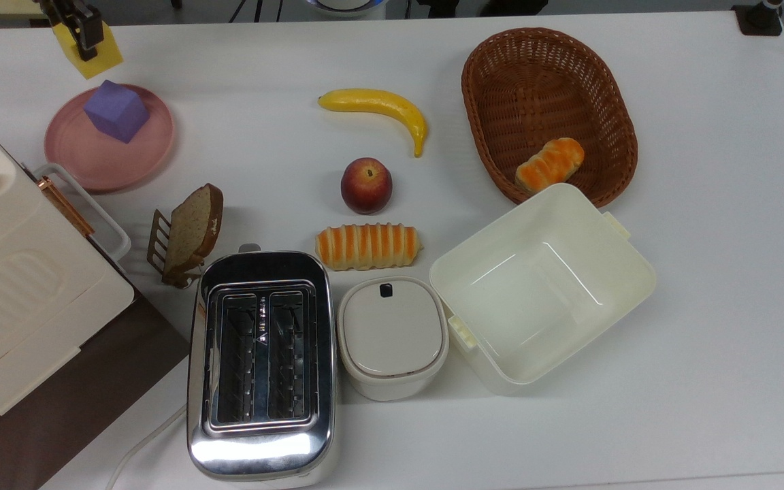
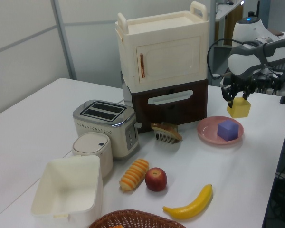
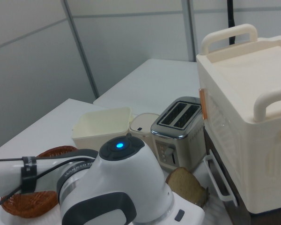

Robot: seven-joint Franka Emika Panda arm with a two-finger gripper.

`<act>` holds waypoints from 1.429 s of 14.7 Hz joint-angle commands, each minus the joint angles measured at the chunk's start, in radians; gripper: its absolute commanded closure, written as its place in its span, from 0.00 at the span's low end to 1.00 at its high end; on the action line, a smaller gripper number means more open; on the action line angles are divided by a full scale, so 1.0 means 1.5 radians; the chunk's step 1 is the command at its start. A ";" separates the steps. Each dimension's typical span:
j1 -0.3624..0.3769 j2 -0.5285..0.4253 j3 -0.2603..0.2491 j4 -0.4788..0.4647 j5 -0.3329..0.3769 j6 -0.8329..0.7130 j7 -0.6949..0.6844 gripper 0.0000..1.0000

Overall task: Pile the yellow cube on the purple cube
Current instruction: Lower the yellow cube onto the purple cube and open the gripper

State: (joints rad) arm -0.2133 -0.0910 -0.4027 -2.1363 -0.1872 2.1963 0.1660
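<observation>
Top view: gripper [image 1: 81, 34] at the top view's upper left corner, fingers clamped on the yellow cube [image 1: 96, 56], held off the table [image 1: 705, 272]. Purple cube [image 1: 116, 110] sits on the pink plate [image 1: 103, 160], just below the yellow one in frame, apart from it. One banana [image 1: 378, 107], one peach [image 1: 366, 185], two striped bread rolls: one [image 1: 368, 246] on the table, one [image 1: 550, 163] in the wicker basket [image 1: 501, 75]. One bread slice [image 1: 191, 228] in a rack, one toaster [image 1: 260, 364], one small lidded white container [image 1: 392, 337], one open white box [image 1: 542, 289], a cream cabinet [image 1: 11, 299] at the top view's left edge. Bare table along the top view's right side and top.

Left view: gripper [image 2: 236, 93] hangs above the table beyond the plate [image 2: 206, 133], yellow cube [image 2: 239, 108] clamped and tilted, higher than the purple cube [image 2: 228, 129] and offset to the left view's right. Cabinet [image 2: 161, 61] stands close at the left view's left of the arm. Table edge near, at the left view's right.

Right view: white arm housing [image 3: 126, 187] with blue light fills the foreground; toaster [image 3: 178, 131], open box [image 3: 103, 126], cabinet [image 3: 253, 117] behind.
</observation>
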 commanded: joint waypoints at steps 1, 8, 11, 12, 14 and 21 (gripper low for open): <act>0.007 0.022 -0.005 -0.004 0.013 -0.006 -0.093 0.72; 0.011 0.056 -0.004 0.004 0.089 0.047 -0.125 0.72; 0.012 0.060 -0.003 0.004 0.089 0.061 -0.125 0.72; 0.012 0.061 -0.002 0.004 0.089 0.067 -0.125 0.72; 0.012 0.062 -0.001 0.004 0.093 0.069 -0.125 0.72; 0.011 0.074 -0.003 0.004 0.093 0.072 -0.129 0.72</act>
State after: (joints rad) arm -0.2042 0.0141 -0.3993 -2.1314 -0.0731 2.2823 0.0057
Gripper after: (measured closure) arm 0.405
